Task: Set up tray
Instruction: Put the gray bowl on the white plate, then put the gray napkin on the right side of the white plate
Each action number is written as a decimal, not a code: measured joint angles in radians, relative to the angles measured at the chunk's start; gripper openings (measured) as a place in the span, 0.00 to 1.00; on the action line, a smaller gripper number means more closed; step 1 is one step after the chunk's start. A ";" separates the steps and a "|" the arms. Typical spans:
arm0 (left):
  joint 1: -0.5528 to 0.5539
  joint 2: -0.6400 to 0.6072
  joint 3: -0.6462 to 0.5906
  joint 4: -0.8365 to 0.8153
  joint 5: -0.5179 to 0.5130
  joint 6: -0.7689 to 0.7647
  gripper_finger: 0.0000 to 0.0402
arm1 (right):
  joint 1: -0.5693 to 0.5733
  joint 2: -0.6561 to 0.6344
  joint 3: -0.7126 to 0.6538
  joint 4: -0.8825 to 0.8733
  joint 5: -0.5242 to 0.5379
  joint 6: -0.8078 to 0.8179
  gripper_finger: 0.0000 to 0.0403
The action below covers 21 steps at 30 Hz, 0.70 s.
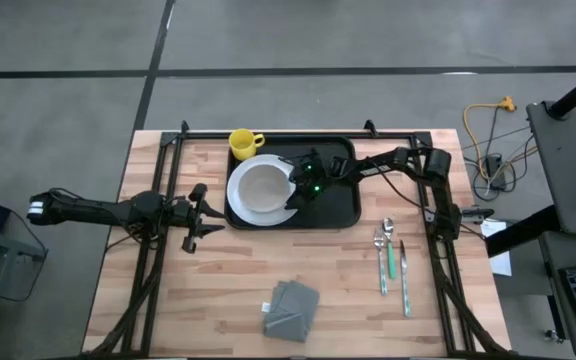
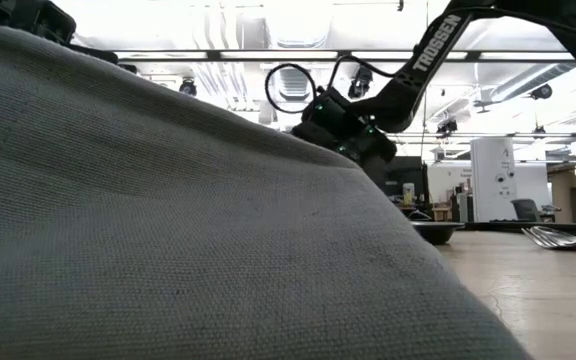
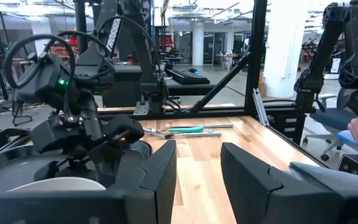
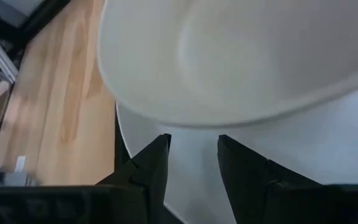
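The black tray (image 1: 343, 205) lies at the table's far middle. On it stands a white plate (image 1: 253, 221) with a white bowl (image 1: 263, 185) resting on top, and a yellow mug (image 1: 243, 143) sits at its far left corner. My right gripper (image 1: 299, 190) is open over the plate's right part; in its wrist view the right gripper (image 4: 191, 140) has its fingers just short of the bowl's rim (image 4: 229, 118), above the plate (image 4: 291, 162). My left gripper (image 1: 200, 215) waits open just left of the tray, and from there the left gripper (image 3: 197, 149) points toward the table's right. My right gripper stands open over the plate's right part, slanting down from the table's right, with nothing between its fingers. Whether its fingertips (image 4: 161, 142) touch the plate or the bowl, I cannot tell.
A folded grey napkin (image 1: 290, 308) lies near the table's near edge and fills most of the low view (image 2: 168, 200). A fork, spoon and knife (image 1: 393, 262) lie right of the tray, seen also as the cutlery (image 2: 558, 237). Bare wood lies between tray and napkin.
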 joint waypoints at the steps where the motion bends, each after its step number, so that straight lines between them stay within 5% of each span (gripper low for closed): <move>1: 0.000 0.000 0.000 0.000 0.000 0.000 0.27 | 0.001 -0.008 0.000 -0.012 0.000 -0.002 0.32; 12: 0.000 0.000 0.000 0.000 0.000 0.000 0.27 | 0.002 -0.162 -0.062 -0.019 0.005 -0.029 0.31; 21: 0.000 0.000 0.000 0.000 0.000 0.000 0.27 | 0.001 -0.170 -0.065 -0.064 0.001 -0.048 0.32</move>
